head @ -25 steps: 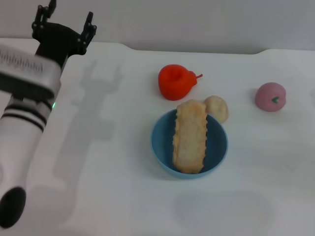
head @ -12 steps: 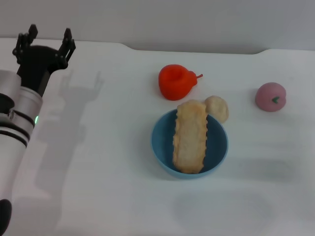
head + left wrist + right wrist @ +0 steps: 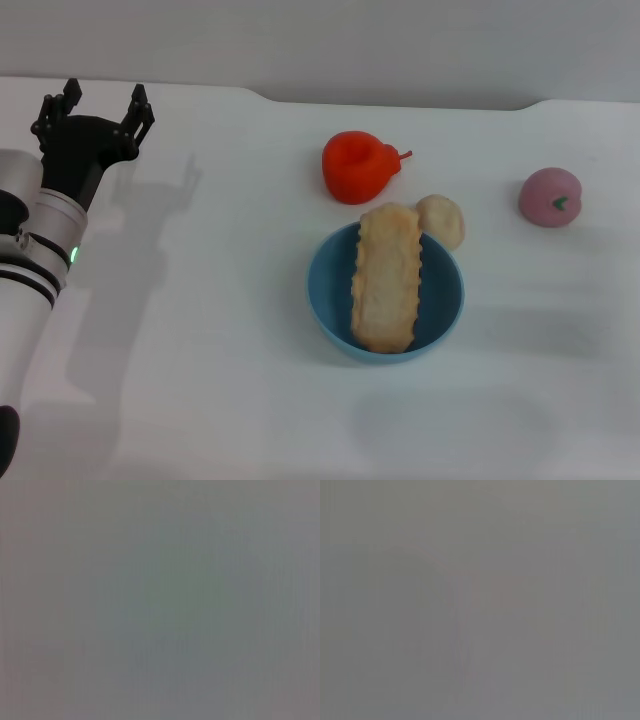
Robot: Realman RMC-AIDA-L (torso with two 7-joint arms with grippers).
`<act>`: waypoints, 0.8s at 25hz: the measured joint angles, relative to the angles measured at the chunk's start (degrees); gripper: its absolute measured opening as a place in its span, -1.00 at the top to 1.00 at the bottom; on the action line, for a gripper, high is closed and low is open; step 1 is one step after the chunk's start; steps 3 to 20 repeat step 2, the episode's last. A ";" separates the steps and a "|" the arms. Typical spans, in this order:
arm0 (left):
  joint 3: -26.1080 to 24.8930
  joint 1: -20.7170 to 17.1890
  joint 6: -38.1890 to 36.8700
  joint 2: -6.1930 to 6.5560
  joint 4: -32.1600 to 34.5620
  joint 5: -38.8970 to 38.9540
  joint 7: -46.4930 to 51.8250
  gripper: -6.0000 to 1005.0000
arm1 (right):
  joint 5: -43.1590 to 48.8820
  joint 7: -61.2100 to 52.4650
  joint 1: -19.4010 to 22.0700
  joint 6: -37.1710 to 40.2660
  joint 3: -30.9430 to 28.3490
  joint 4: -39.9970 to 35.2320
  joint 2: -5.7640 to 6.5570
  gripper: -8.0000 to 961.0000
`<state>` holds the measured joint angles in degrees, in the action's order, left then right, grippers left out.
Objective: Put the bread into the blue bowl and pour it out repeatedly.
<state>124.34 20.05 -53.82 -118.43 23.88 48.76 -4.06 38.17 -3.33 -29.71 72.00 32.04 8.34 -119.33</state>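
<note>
The bread (image 3: 386, 277), a long tan loaf with scalloped edges, lies across the blue bowl (image 3: 330, 300) in the middle of the table, its far end resting on the bowl's rim. My left gripper (image 3: 92, 104) is open and empty at the far left, well away from the bowl. The right gripper does not show in the head view. Both wrist views are plain grey and show nothing.
A red-orange hollow fruit-shaped toy (image 3: 357, 166) stands behind the bowl. A small round beige bun (image 3: 442, 218) touches the bowl's far right rim. A pink peach-like toy (image 3: 549, 196) sits at the right. The table's far edge (image 3: 400, 103) runs behind them.
My left arm has drawn back to the left and nearer the table's left side, away from the bowl. The bread and bowl have not moved.
</note>
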 joint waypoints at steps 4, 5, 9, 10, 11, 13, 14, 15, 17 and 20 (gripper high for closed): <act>0.01 0.04 0.25 0.00 -0.01 0.01 0.01 -0.55 | -0.10 -0.54 -0.18 -0.55 -0.15 -0.42 0.03 0.11; 0.01 0.04 0.25 0.00 -0.01 0.01 0.01 -0.55 | -0.10 -0.54 -0.18 -0.55 -0.15 -0.42 0.03 0.11; 0.01 0.04 0.25 0.00 -0.01 0.01 0.01 -0.55 | -0.10 -0.54 -0.18 -0.55 -0.15 -0.42 0.03 0.11; 0.01 0.04 0.25 0.00 -0.01 0.01 0.01 -0.55 | -0.10 -0.54 -0.18 -0.55 -0.15 -0.42 0.03 0.11; 0.01 0.04 0.25 0.00 -0.01 0.01 0.01 -0.55 | -0.10 -0.54 -0.18 -0.55 -0.15 -0.42 0.03 0.11; 0.01 0.04 0.25 0.00 -0.01 0.01 0.01 -0.55 | -0.10 -0.54 -0.18 -0.55 -0.15 -0.42 0.03 0.11; 0.01 0.04 0.25 0.00 -0.01 0.01 0.01 -0.55 | -0.10 -0.54 -0.18 -0.55 -0.15 -0.42 0.03 0.11; 0.01 0.04 0.25 0.00 -0.01 0.01 0.01 -0.55 | -0.10 -0.54 -0.18 -0.55 -0.15 -0.42 0.03 0.11; 0.01 0.04 0.25 0.00 -0.01 0.01 0.01 -0.55 | -0.10 -0.54 -0.18 -0.55 -0.15 -0.42 0.03 0.11; 0.01 0.04 0.25 0.00 -0.01 0.01 0.01 -0.55 | -0.10 -0.54 -0.18 -0.55 -0.15 -0.42 0.03 0.11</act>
